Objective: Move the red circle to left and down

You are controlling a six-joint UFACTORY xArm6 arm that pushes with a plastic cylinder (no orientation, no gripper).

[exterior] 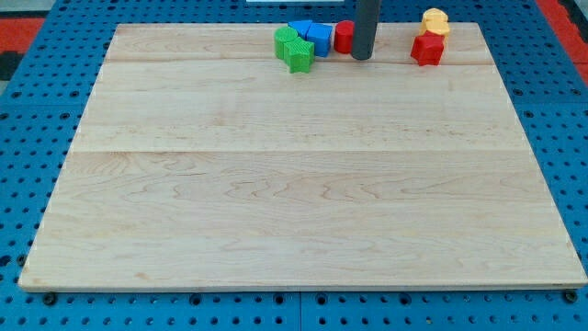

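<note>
The red circle (343, 37) stands near the top edge of the wooden board (303, 184), a little right of centre. My tip (361, 57) sits just to its right, close to touching it. On the circle's left are two blue blocks (312, 36) and two green blocks (294, 49) in a tight cluster. Further right is a red star-like block (427, 49) with two yellow blocks (435, 21) just above it.
The board lies on a blue pegboard table (37, 110). All blocks are bunched along the view's top edge of the board.
</note>
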